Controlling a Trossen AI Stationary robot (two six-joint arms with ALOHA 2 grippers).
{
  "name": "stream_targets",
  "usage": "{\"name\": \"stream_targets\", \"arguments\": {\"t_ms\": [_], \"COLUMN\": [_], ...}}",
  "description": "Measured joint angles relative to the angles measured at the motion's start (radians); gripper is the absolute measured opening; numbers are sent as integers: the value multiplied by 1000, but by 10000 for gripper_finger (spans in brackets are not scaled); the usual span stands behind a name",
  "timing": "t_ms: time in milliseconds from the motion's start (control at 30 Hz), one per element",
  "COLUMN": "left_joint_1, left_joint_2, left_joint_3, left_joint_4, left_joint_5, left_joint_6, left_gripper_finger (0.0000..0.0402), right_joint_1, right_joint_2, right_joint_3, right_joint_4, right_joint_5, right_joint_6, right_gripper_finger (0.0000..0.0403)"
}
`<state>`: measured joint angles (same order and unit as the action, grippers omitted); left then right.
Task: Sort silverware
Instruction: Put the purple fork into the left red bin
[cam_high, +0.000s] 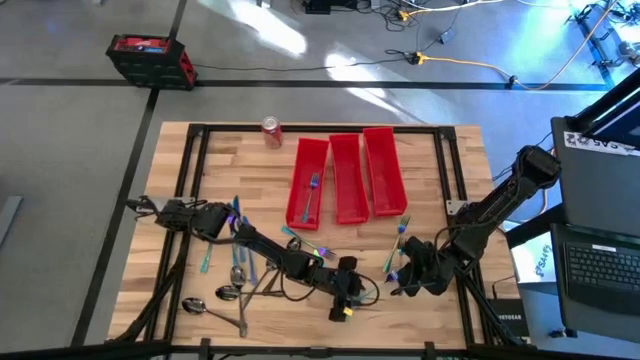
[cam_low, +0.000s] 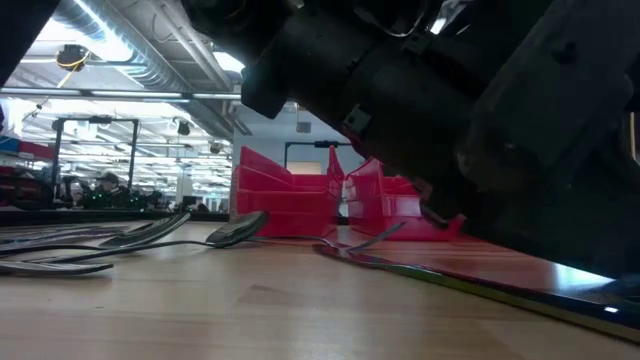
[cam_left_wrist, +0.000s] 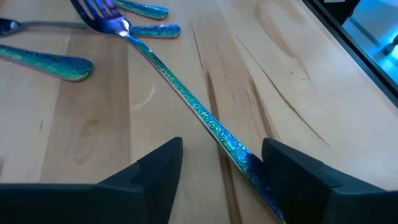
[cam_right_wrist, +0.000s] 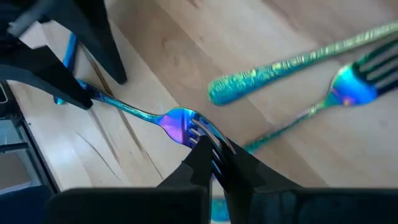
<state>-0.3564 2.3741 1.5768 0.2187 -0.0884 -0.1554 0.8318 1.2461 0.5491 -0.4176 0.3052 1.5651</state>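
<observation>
Iridescent and bronze silverware (cam_high: 238, 275) lies scattered flat on the table's near half.

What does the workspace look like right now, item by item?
Surface: wooden table, bare wood showing.
Job's things: one fork in the left of three red bins; loose silverware scattered at the table's left front; held fork spans both grippers.
Clutter: soda can near the far edge.
Grippers: left gripper fingers apart around the held fork's handle; right gripper shut on its tines.
Cables: yellow cable on the floor.
Surroundings: black-and-red case on the floor; laptop at right.
</observation>
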Motion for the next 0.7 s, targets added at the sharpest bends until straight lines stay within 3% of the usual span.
{"name": "stream_targets", "arguments": {"t_ms": [367, 700], "left_joint_1": [9, 9], "left_joint_2": [0, -1], "left_joint_3": [0, 0], "left_joint_4": [0, 0], "left_joint_5": [30, 26], "left_joint_6": [-19, -17], "left_gripper_finger": [187, 186], "right_joint_1": [-1, -1], "right_joint_2": [1, -2], "right_joint_3": [28, 28], "right_joint_4": [-15, 0], "right_joint_5": [52, 27], "right_joint_6": [-53, -54], "right_gripper_finger": [1, 0]}}
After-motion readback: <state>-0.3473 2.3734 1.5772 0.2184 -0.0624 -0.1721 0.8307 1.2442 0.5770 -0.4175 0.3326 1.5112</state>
